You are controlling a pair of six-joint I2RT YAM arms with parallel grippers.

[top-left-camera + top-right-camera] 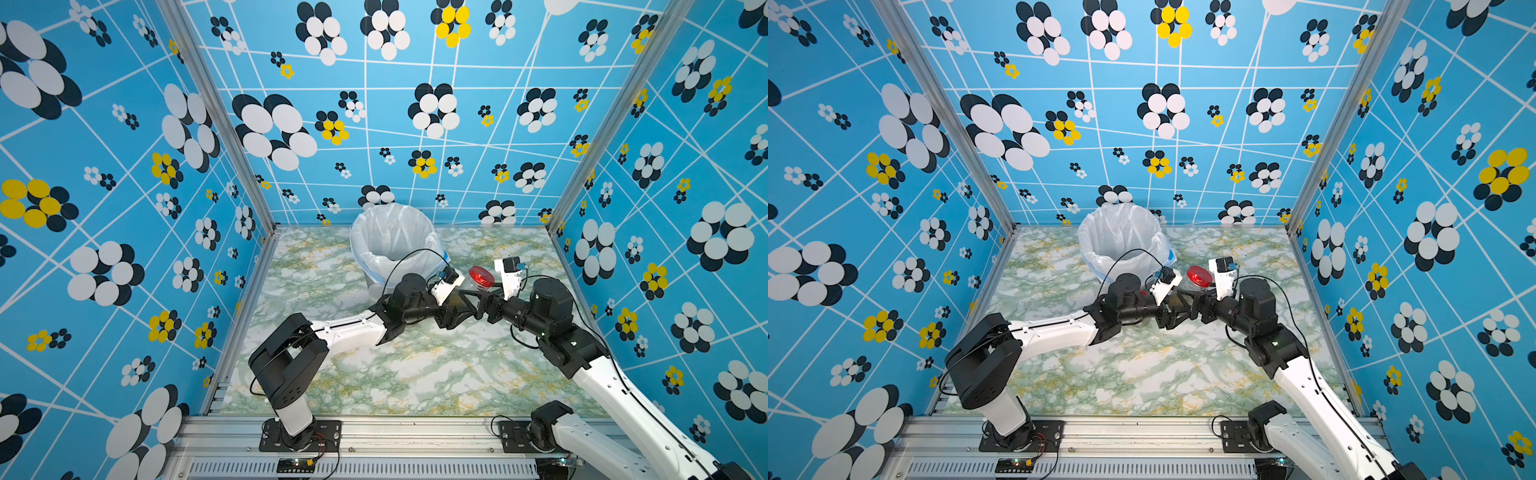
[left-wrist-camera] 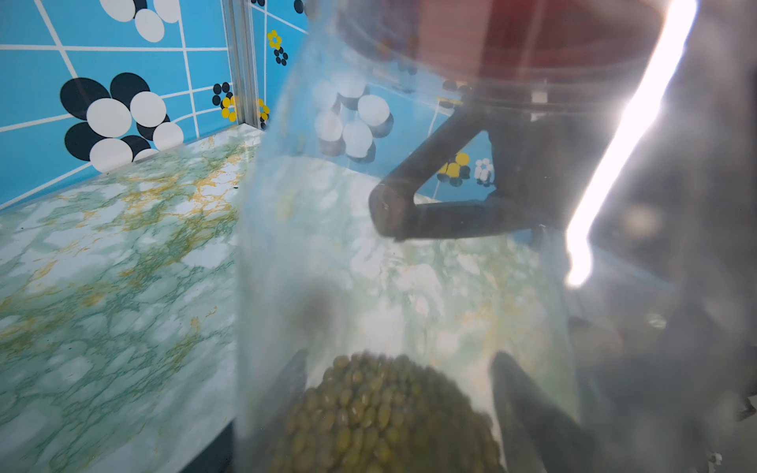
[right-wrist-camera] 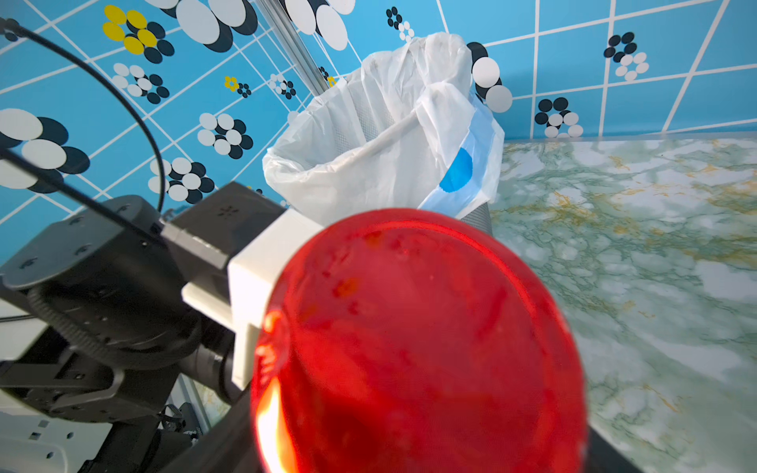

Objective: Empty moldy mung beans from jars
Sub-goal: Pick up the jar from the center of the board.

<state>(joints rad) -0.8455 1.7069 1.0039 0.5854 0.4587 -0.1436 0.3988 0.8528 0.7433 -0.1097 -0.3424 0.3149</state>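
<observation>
Well, in a top view I see the jar (image 1: 468,289) with red lid (image 1: 481,276) near the bucket (image 1: 374,232). Left wrist view: my left end effector (image 2: 405,389) grips it, mung beans (image 2: 381,409) inside. Right wrist view: right end effector (image 3: 418,446), wide open.

We stretch our white-and-black left arm (image 1: 353,330) and right arm (image 1: 606,376) inward, wrists almost meeting. Our left gripper (image 1: 452,311) sets black fingers (image 2: 520,401) around a clear cylindrical jar (image 2: 389,266). Our right gripper (image 1: 474,302) stands wide open.
</observation>
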